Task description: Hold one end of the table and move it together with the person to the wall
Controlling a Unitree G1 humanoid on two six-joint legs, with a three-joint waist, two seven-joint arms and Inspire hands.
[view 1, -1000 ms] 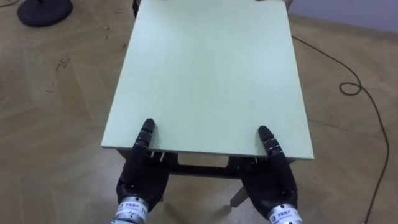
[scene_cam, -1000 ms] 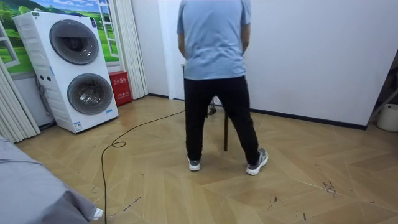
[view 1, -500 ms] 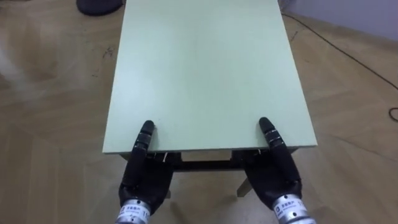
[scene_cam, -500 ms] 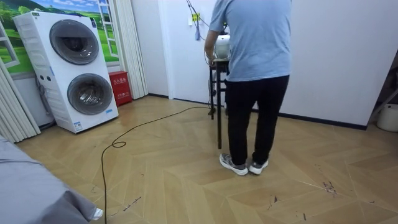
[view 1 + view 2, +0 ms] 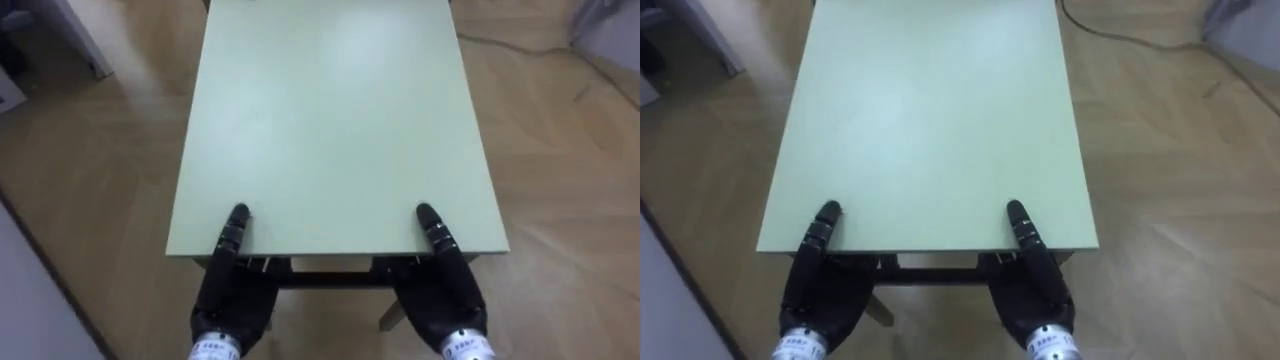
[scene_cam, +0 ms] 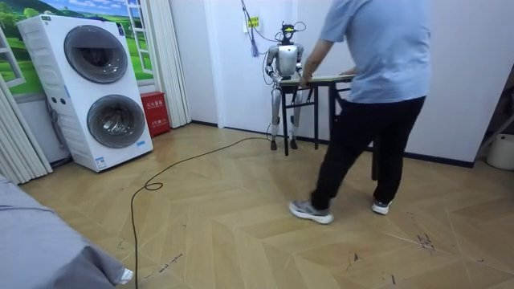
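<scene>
A pale green table [image 5: 330, 120] stretches away from me, its near edge just before my body. My left hand [image 5: 232, 290] grips that edge near the left corner, thumb on top and fingers underneath. My right hand [image 5: 440, 290] holds it the same way near the right corner. In the room view I stand by the white back wall, with the table [image 6: 325, 79] between me and a person [image 6: 377, 104] in a light blue shirt. The person strides with one hand on the tabletop.
A stacked washer and dryer [image 6: 104, 88] stands at the room view's left, and a dark cable [image 6: 161, 181] loops over the wooden floor. A white panel [image 5: 30, 300] lies close on my left. Another cable [image 5: 500, 42] crosses the floor beyond the table's far right corner.
The person has stepped from the middle towards the room view's right, uncovering me and the table. The floor under the table has shifted in my eye view. Both hands keep their grip.
</scene>
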